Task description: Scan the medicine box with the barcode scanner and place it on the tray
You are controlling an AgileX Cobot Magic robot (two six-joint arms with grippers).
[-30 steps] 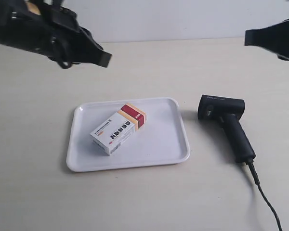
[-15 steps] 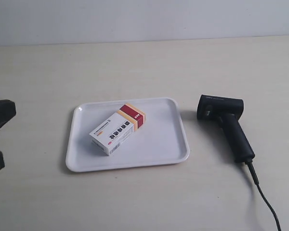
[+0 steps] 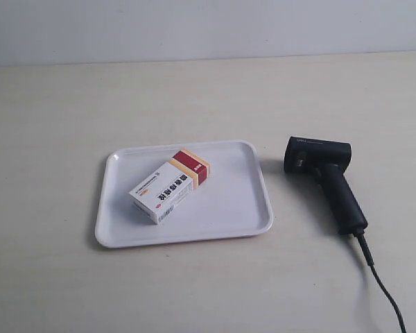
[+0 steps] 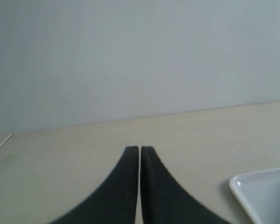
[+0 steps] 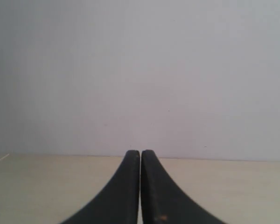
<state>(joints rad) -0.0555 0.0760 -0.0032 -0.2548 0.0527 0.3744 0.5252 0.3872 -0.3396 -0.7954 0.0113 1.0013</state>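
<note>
From the exterior view, your medicine box (image 3: 170,185) lies flat inside the tray (image 3: 249,215), angled across it with the dark red end toward the far rim — that reads as delivered. The barcode scanner (image 3: 326,180) rests on its side just beside the tray, free of any grip. No arm shows here. In the left wrist view, your left gripper (image 4: 140,150) hangs empty, fingers pressed together, a tray corner nearby. Right wrist view: right gripper (image 5: 140,153) likewise closed on nothing, facing the wall.
</note>
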